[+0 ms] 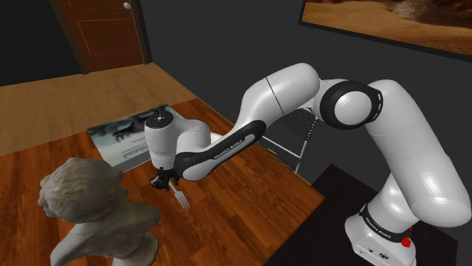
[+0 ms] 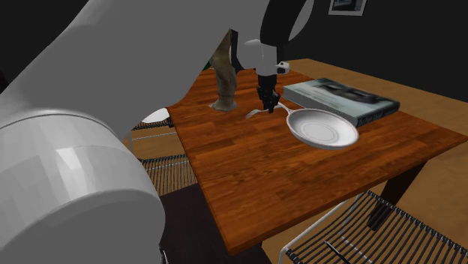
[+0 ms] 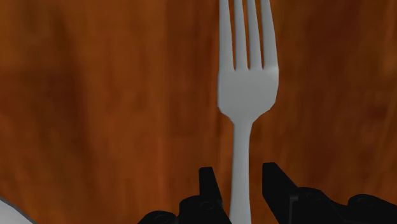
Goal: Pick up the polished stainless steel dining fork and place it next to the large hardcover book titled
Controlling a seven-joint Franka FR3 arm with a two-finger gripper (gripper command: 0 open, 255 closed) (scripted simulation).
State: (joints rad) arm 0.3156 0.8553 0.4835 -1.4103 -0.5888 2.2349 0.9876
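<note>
A pale grey fork (image 3: 248,89) runs lengthwise between my black fingers (image 3: 273,181), which stand open around its thin handle, tines pointing away from the hand. In the shoulder view the gripper (image 1: 162,181) hangs just above the wooden table (image 1: 249,211), and the fork (image 1: 181,199) lies on the wood at its tip. The large book (image 1: 128,134) lies flat just beyond the gripper. From the second exterior view, the gripper (image 2: 266,101) is between the book (image 2: 341,99) and a statue, with the fork (image 2: 253,114) at its tip.
A stone-coloured bust (image 1: 91,211) stands on the table close to the gripper, in the shoulder view's lower left. A white frying pan (image 2: 324,127) lies in front of the book. Wire chairs (image 2: 375,225) stand around the table. A wooden door (image 1: 102,30) is behind.
</note>
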